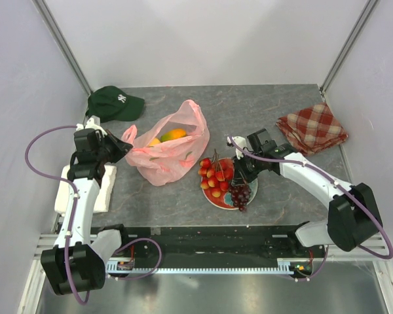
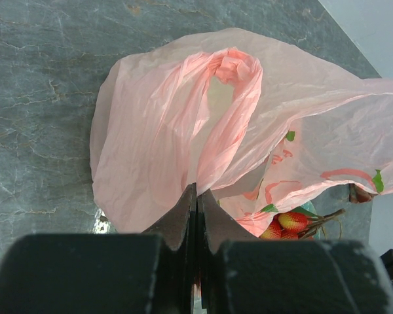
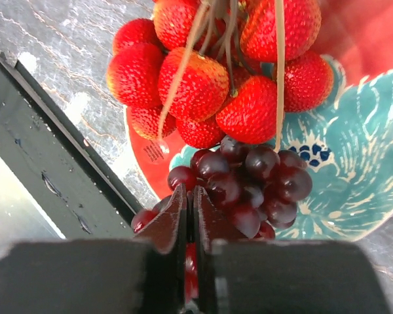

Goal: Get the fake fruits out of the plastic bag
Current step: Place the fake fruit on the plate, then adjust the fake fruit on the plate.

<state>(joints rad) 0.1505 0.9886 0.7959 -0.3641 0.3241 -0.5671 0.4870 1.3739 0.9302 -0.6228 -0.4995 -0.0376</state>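
Note:
The pink plastic bag [image 1: 170,154] lies at the table's middle left, mouth open. An orange-yellow fruit [image 1: 177,133] and a yellow one [image 1: 155,141] show inside it. My left gripper [image 1: 122,148] is shut on the bag's left handle loop; in the left wrist view the bag [image 2: 150,131] runs into the closed tips [image 2: 196,190]. The red berry cluster [image 1: 215,173] and dark grape bunch [image 1: 239,194] lie on the red and teal plate [image 1: 217,203]. My right gripper [image 1: 239,171] is over the plate, shut [image 3: 189,190] at the grape bunch [image 3: 249,183], below the berries [image 3: 203,78].
A dark green cap [image 1: 114,103] lies at the back left. A red-checked folded cloth [image 1: 312,127] lies at the back right. A white block [image 1: 106,190] sits under my left arm. The black rail [image 1: 203,239] runs along the near edge.

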